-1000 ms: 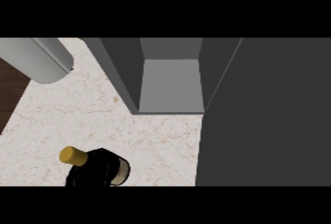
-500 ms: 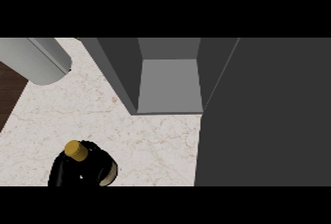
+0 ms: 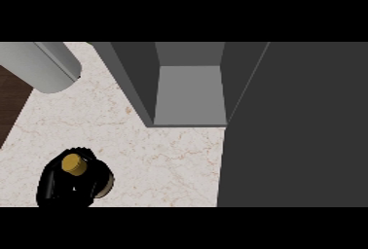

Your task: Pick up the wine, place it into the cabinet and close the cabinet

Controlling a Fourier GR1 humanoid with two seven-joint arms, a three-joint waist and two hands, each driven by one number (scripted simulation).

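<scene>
We see the wine bottle [image 3: 75, 165] held up near the worktop's [image 3: 165, 160] front left corner, gold cap facing up at us. A black hand [image 3: 61, 187] is wrapped around it from below, fingers curled on the dark glass; we can't tell which hand it is. The cabinet [image 3: 188, 92] sits open at the back edge, its door [image 3: 295, 126] swung out along the right side.

The bench [image 3: 165, 155] is pale cream stone with faint tan veins. The wine bottle [image 3: 75, 182] is glossy black with a gold cap and a beige label. The cabinet [image 3: 187, 92] is grey inside, its door [image 3: 295, 131] dark charcoal. A light grey cylinder [image 3: 39, 65] lies beside dark brown wood [image 3: 10, 102].
</scene>
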